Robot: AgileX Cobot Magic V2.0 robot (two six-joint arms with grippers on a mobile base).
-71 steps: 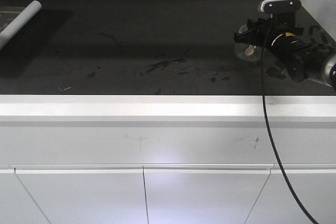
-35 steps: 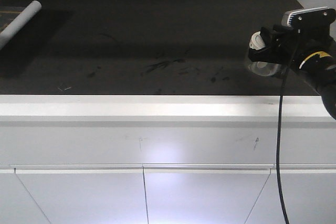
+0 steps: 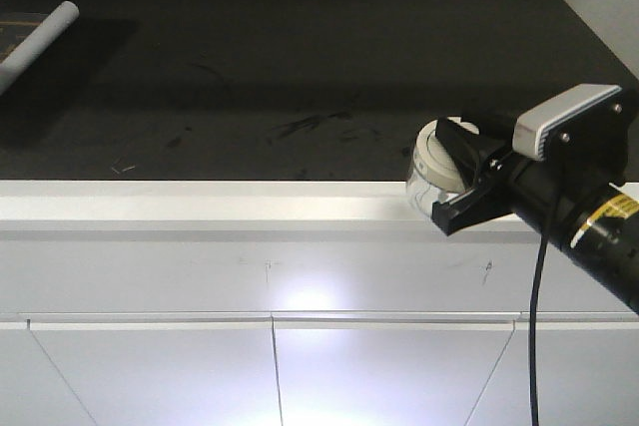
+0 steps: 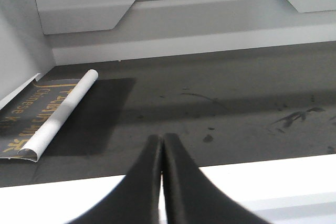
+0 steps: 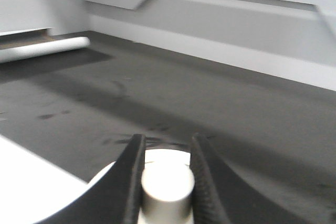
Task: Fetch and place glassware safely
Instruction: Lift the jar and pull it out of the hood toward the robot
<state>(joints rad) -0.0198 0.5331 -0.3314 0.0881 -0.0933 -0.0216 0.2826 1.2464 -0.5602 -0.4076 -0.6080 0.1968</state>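
Far left on my front camera, a white paper roll (image 3: 38,39) lies at a slant on the black countertop (image 3: 300,67), resting along the edge of a dark sheet (image 3: 18,25). The left wrist camera shows that sheet carries gold lettering (image 4: 23,116), too angled for me to read. The left gripper (image 4: 161,148) is in view there too: its 2 black fingers are pressed together with nothing between them, over the counter's white front edge (image 4: 273,182) and well apart from the roll.

Mid-counter I see only dark smudges (image 3: 310,125).

To the right is the glass jar (image 3: 429,169) – small, clear, with a cream-white lid. The right gripper (image 3: 467,179) is clamped on it. The right wrist camera shows the 2 fingers (image 5: 134,166) squeezing the lid's round central knob (image 5: 168,184) from either side. On the front camera the jar is tilted and sits over the white front lip of the counter (image 3: 200,202) – I cannot tell whether it touches. A grey-white camera housing (image 3: 564,117) rides on the arm, and a black cable (image 3: 536,326) hangs past the white cabinet doors (image 3: 389,376).
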